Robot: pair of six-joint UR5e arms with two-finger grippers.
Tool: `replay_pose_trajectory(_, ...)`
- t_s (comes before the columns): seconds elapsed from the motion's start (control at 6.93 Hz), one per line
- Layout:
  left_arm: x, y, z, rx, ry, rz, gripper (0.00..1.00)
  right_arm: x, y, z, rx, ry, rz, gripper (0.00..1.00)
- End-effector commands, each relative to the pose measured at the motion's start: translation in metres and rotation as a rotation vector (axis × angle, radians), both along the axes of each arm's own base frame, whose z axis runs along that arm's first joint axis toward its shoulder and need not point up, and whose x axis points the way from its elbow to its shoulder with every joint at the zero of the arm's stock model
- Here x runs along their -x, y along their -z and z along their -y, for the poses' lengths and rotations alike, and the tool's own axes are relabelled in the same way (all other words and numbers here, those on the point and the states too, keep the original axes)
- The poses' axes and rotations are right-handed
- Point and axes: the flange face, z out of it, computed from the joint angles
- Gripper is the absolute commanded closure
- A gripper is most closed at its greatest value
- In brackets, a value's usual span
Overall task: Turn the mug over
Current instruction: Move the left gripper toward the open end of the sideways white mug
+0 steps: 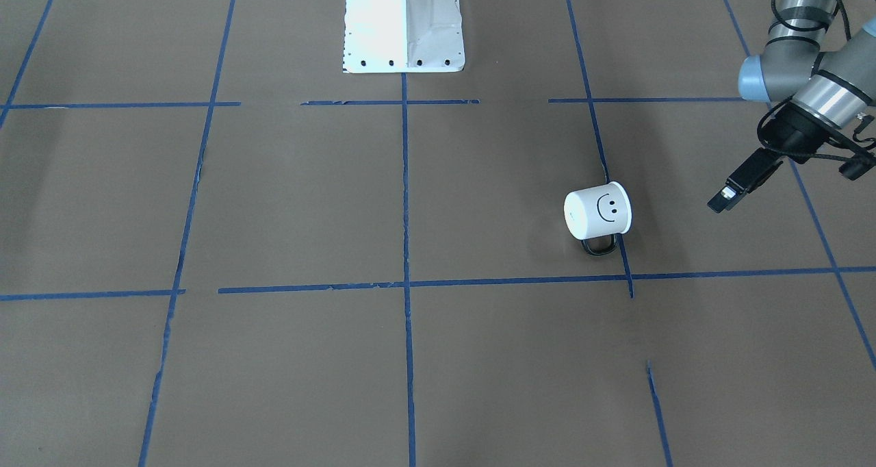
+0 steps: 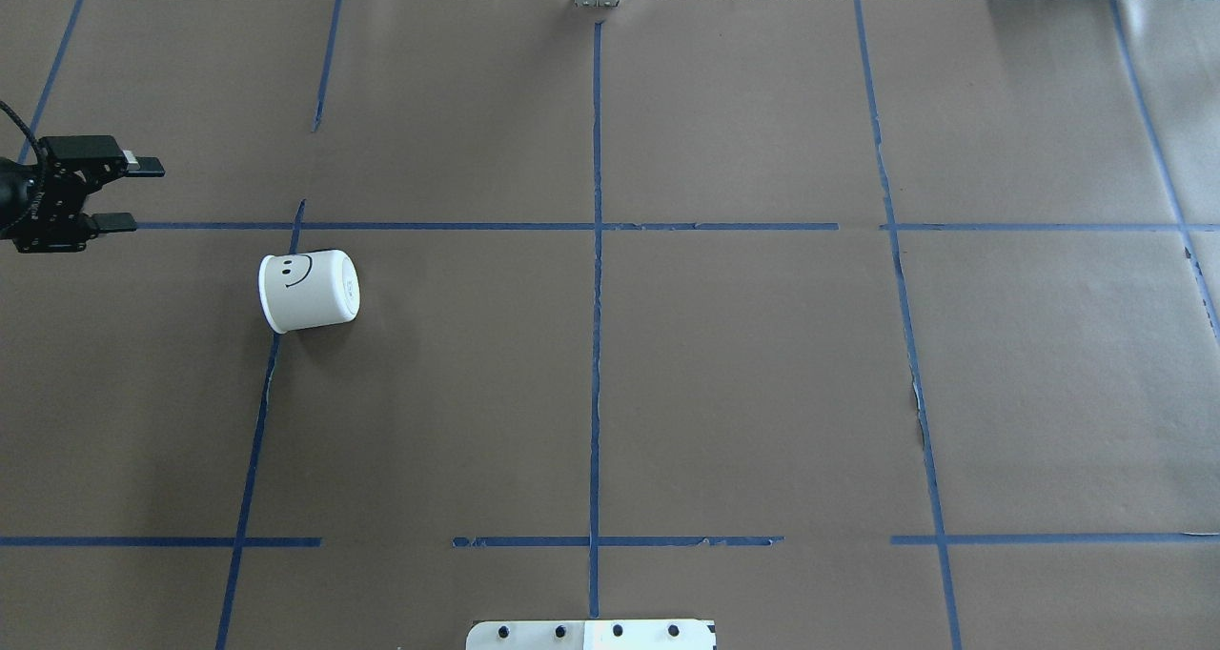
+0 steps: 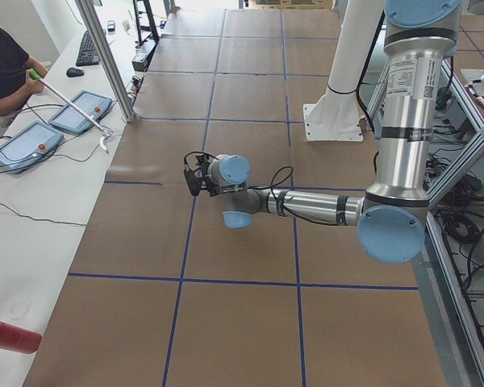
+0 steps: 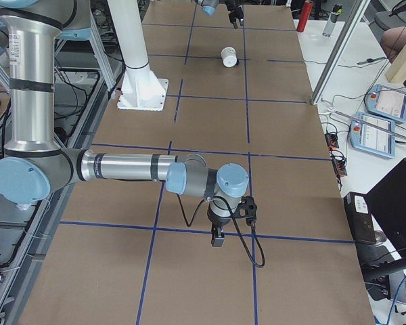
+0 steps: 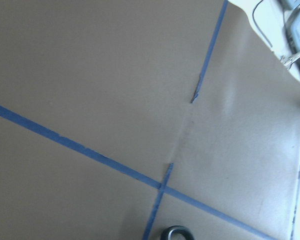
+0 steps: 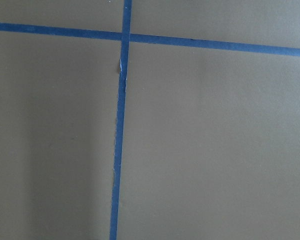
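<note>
Mug (image 2: pixel 309 291) lies apart from spread, empty left fingers (image 2: pixel 143 167); right fingers (image 4: pixel 217 238): also empty, but whether spread, cannot tell.

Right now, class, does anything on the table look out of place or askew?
Yes: the small white cylindrical mug with a black smiley face lies tipped on its side on the brown paper-covered table, near the open left gripper, not upright.

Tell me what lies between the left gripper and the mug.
Only brown table paper crossed by a blue tape line separates the left gripper from the mug; the overhead exterior view shows it.
</note>
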Motion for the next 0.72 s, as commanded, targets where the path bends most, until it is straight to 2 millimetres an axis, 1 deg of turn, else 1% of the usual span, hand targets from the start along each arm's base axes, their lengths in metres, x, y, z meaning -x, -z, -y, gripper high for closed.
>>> replay_pose_trajectory(0.0,-0.022,-0.002,-0.02,-0.119,0.089,-0.158,0.0,0.0,0.0,0.0,0.0,0.0,0.0,0.0)
replay_pose_trajectory(0.14,-0.038,-0.012,-0.029,-0.097,0.122,-0.217,0.0,0.0,0.0,0.0,0.0,0.0,0.0,0.0)
replay_pose_trajectory(0.29,-0.074,-0.008,-0.036,-0.096,0.133,-0.274,0.0,0.0,0.0,0.0,0.0,0.0,0.0,0.0)
replay_pose_trajectory(0.43,-0.102,-0.004,-0.039,-0.095,0.116,-0.286,0.0,0.0,0.0,0.0,0.0,0.0,0.0,0.0)
replay_pose_trajectory(0.58,-0.102,-0.011,-0.042,-0.095,0.107,-0.265,0.0,0.0,0.0,0.0,0.0,0.0,0.0,0.0)
